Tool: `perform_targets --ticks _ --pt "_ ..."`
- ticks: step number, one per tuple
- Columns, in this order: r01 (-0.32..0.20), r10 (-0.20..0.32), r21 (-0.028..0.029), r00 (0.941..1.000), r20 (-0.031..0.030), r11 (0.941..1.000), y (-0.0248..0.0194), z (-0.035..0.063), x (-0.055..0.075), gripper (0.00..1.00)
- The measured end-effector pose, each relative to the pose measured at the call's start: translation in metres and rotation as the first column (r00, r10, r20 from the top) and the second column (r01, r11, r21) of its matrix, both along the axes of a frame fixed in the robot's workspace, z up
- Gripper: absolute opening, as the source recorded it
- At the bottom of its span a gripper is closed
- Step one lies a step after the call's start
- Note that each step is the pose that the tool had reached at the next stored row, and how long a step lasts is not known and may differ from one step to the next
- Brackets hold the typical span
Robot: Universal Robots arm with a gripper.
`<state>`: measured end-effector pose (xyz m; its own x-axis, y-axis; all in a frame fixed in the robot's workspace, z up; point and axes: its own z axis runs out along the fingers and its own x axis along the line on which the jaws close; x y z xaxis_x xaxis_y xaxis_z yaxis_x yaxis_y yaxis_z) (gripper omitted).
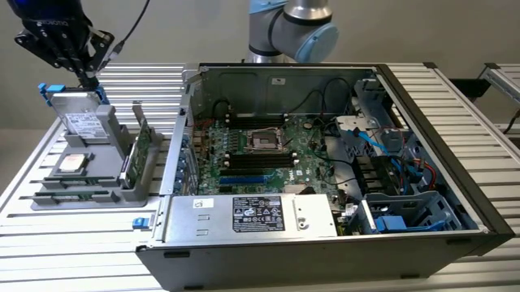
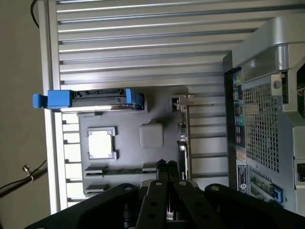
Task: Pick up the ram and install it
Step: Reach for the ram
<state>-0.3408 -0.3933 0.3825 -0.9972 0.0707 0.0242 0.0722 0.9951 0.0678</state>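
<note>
Exterior view put the black tool (image 1: 85,76) high over the far end of a grey moulded tray (image 1: 57,204). Its fingers were clenched together on nothing, tips just above an upright hard drive (image 1: 81,121) with blue clips. The ram (image 1: 81,181) lay well apart from the tool, roughly at its 6 o'clock, in a narrow slot of the tray. It was a long, thin green stick, its detail too small to read. A second stick (image 1: 72,196) much like it sat in the next slot, nearer the tray's front edge. In the wrist view the closed tool (image 2: 167,167) showed dark, angular linkages. Its tips appeared near one end of the ram (image 2: 119,169), which read there as a dark sliver in its groove. A square silver processor chip (image 1: 72,161) rested between the ram and the hard drive. A taller green expansion card (image 1: 140,152) stood on edge at the tray's 3 o'clock side. The tray sat on a ribbed aluminium surface (image 1: 73,243), at 9 o'clock from an open metal computer case (image 1: 325,267) with a green motherboard (image 1: 260,152).
</note>
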Motion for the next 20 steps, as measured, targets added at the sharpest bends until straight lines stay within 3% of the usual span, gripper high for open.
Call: perform_targets --ticks 4,8,20 --pt "-0.001 0.001 0.0034 1.0000 0.0002 1.0000 -0.0010 -0.0009 -0.017 0.10" --pt "-0.005 0.005 0.0039 1.0000 0.0000 1.0000 -0.0053 -0.0019 -0.029 0.10" --pt "-0.034 0.034 0.0072 0.9994 0.0001 0.9994 -0.0273 -0.0052 -0.044 0.10"
